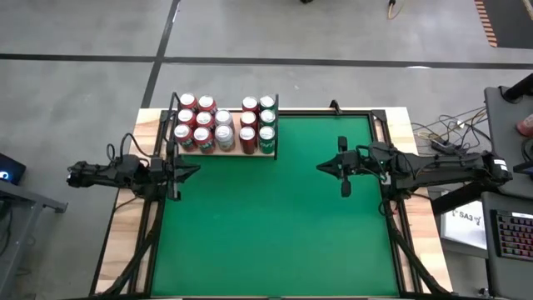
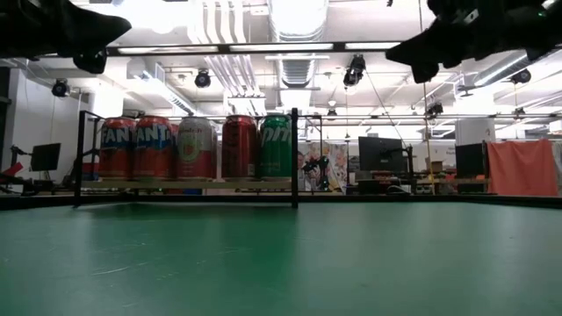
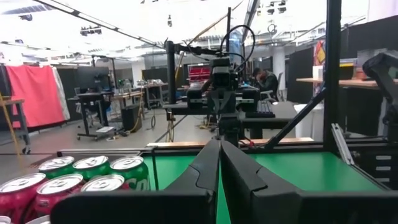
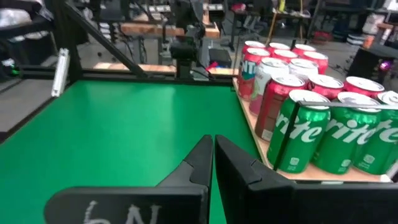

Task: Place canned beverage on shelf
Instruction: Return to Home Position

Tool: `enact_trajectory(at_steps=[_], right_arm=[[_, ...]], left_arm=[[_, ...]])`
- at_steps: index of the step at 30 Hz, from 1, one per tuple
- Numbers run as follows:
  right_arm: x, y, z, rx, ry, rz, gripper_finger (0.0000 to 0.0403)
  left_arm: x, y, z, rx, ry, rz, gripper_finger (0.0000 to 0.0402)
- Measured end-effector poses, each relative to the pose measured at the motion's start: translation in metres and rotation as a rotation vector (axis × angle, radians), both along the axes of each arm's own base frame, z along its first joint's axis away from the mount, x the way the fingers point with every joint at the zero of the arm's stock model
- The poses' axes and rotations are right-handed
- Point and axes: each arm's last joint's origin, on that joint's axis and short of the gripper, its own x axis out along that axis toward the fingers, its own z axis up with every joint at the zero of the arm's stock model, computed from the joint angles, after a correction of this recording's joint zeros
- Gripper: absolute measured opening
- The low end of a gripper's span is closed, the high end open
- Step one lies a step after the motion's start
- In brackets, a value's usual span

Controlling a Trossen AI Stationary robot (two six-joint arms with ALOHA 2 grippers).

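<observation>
Glossy metal cans stand in rows on the flat pale-wood shelf. Left end effector hovers near its front, fingers pressed together; right end effector, equally narrow, well apart.

I saw green felt flanked by wooden strips. A keyboard and loose cables lay off to its right. Beyond, a red cloth hung near a monitor, and a person sat farther off.

Front cans hiding the rows behind on the shelf in the low view, green cans and pink cans cut by wrist-view edges.
</observation>
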Motion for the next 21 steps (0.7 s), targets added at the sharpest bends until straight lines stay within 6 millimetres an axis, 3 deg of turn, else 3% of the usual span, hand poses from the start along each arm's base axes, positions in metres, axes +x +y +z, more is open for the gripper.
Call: enact_trajectory(at_steps=[5, 11, 21], right_arm=[[-0.013, 0.003, -0.010, 0.000, -0.041, 0.032, 0.0009], [-0.032, 0.006, -0.031, 0.023, -0.077, 0.066, 0.0009], [-0.058, 0.011, -0.050, 0.003, -0.232, 0.128, 0.0009]], left_arm=[[0.002, 0.000, -0.005, -0.027, 0.002, -0.012, 0.0000], [0.012, -0.003, -0.035, -0.098, -0.032, -0.054, 0.0000], [0.013, -0.003, -0.036, -0.108, -0.027, -0.057, 0.0000]])
